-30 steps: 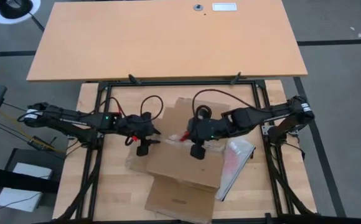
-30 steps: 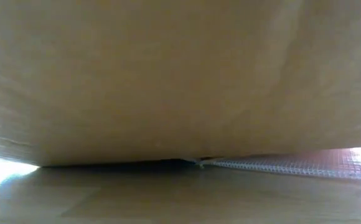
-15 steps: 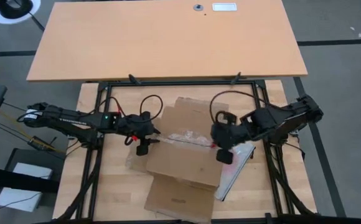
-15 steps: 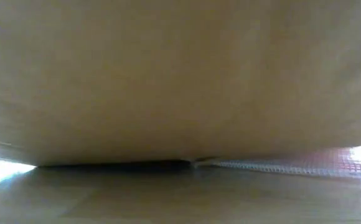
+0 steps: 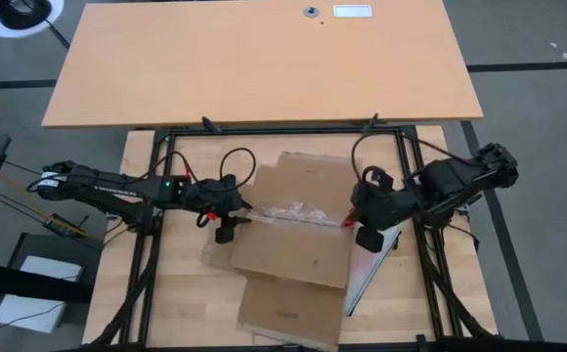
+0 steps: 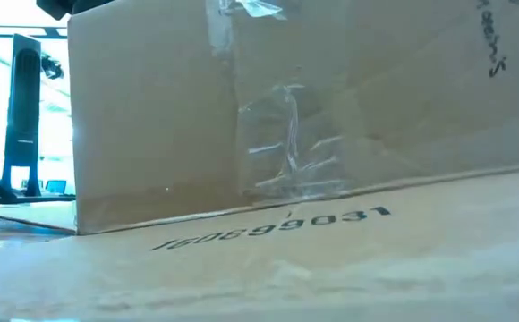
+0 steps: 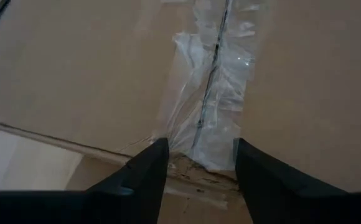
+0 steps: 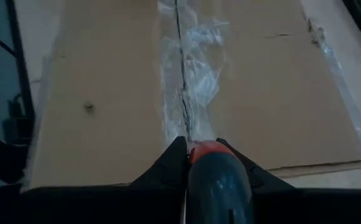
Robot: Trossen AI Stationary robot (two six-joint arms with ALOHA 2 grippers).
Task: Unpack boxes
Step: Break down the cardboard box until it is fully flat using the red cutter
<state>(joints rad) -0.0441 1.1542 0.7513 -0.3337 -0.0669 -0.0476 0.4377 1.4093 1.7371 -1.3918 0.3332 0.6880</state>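
a: where's the carton (image 5: 298, 240)?

b: middle of the bench (image 5: 181, 293), flaps shut, crumpled clear tape (image 5: 288, 211) along the seam running 9 to 3 o'clock

a: and the tools?

b: left tool (image 7: 198, 163) sits at the seam's 9 o'clock end, fingers spread either side of the tape, gripping nothing; probably bracing the box. right tool (image 5: 367, 235) is off the 3 o'clock edge, clenched on a red-handled cutter (image 8: 206, 151) that points down the seam, likely to slit it

a: any writing?

b: the low view shows "160699031" printed on a flap (image 6: 268, 228), plus handwriting i can't read
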